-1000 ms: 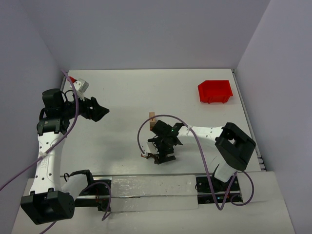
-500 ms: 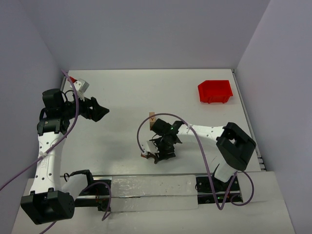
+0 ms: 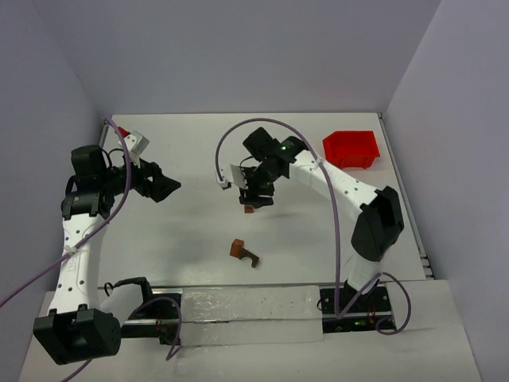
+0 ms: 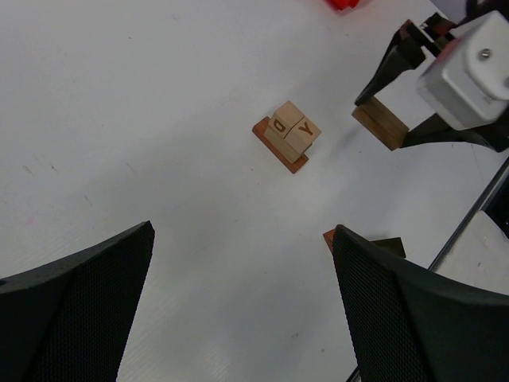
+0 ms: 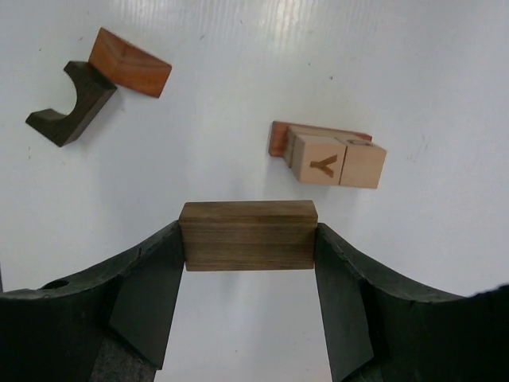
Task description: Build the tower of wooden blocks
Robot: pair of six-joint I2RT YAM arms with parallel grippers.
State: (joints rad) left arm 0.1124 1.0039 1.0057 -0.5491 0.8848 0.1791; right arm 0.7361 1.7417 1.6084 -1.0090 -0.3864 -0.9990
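The tower [image 4: 288,134] is low: two tan letter cubes side by side on a reddish-brown bar, also in the right wrist view [image 5: 326,159]. My right gripper [image 3: 256,195] hangs over it in the top view and hides most of it. That gripper [image 5: 247,239] is shut on a dark brown bar [image 5: 247,235], held by its ends above the table, just short of the tower. The bar [image 4: 380,126] shows beside the tower in the left wrist view. A reddish block [image 5: 129,62] and a dark arch [image 5: 67,107] lie touching near the front [image 3: 245,252]. My left gripper [image 3: 165,187] is open and holds nothing.
A red bin [image 3: 351,148] stands at the back right. White walls close in the table on the left, back and right. The arm bases and a rail run along the near edge [image 3: 246,306].
My right arm has lifted the brown bar from beside the arch near the front and carried it back over the tower. The reddish block and arch stayed. The left arm has not moved.
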